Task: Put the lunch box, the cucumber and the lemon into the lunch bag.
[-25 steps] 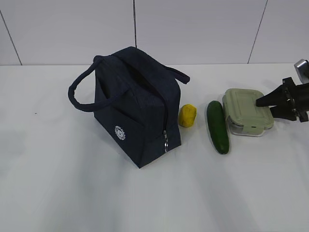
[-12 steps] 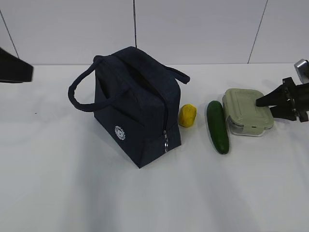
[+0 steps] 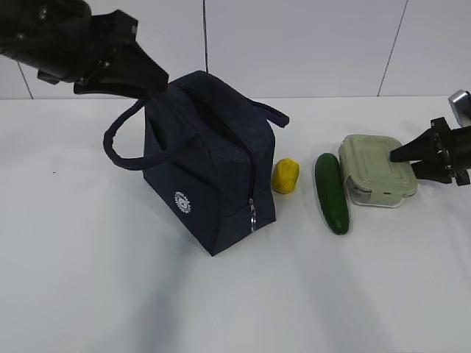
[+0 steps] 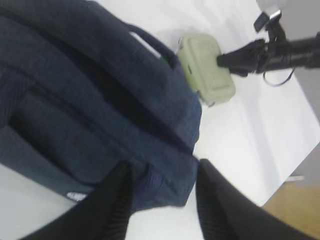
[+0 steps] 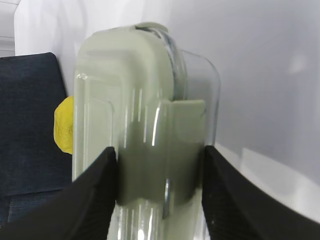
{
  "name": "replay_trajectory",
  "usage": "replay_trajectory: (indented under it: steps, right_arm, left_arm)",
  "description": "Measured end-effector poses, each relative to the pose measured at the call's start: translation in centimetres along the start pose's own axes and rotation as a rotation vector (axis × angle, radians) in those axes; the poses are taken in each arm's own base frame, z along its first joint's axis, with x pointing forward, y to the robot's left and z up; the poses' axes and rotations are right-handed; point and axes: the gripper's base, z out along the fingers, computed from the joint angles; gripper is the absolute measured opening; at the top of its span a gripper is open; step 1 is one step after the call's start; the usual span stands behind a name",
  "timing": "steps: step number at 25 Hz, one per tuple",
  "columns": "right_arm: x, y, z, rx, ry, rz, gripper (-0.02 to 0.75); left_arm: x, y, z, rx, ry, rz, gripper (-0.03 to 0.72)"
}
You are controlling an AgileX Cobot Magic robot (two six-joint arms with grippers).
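Sitting nearest the camera, the lunch bag point(image 3: 208, 170), planted upright mid-table with zipper pull dangling down the front corner and top unzipped with a gap along it, so likely needs opening wider before anything goes in. Just off its 3 o'clock side, the lemon point(image 3: 285, 176), close to the fabric but can't tell if touching. Further toward 3 o'clock, the cucumber point(image 3: 332, 193) lying lengthwise, then the lunch box point(image 3: 377, 169) right beside it, lid clipped on. All three lined up in easy reach of the bag, handy for quick drops. Over at the far 3 o'clock edge, right gripper point(image 3: 395, 156) at the box's rim with fingers point(image 5: 95, 195) either side of the lid clip, already clamped on the box. Farther back at 10 o'clock, left gripper point(image 4: 162, 197) hovering over the bag top, fingers apart, holding nothing, probably lining up on the handle or zipper.
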Motion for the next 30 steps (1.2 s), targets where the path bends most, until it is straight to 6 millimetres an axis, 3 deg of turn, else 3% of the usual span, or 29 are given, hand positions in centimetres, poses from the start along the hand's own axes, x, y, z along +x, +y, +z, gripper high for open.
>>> replay_trajectory:
  steps: [3,8,13,26,30]
  right_arm:
    - [0.0,0.0,0.0,0.0,0.0,0.0,0.381]
    - [0.0,0.0,0.0,0.0,0.0,0.002,0.381]
    - [0.0,0.0,0.0,-0.002,-0.003,0.007,0.38]
    - [-0.1,0.1,0.0,-0.006,-0.008,0.013,0.379]
    - [-0.1,0.1,0.0,-0.006,-0.008,0.014,0.379]
  left_arm:
    - [-1.4,-0.2,0.7,0.023,0.004,-0.052,0.344]
    - [-2.5,0.2,2.6,0.055,0.076,-0.161,0.371]
    - [-2.2,1.2,4.4,0.048,0.136,-0.267,0.375]
    - [-1.9,2.0,4.5,-0.039,0.153,-0.397,0.377]
    - [-1.7,2.9,5.8,-0.054,0.157,-0.436,0.377]
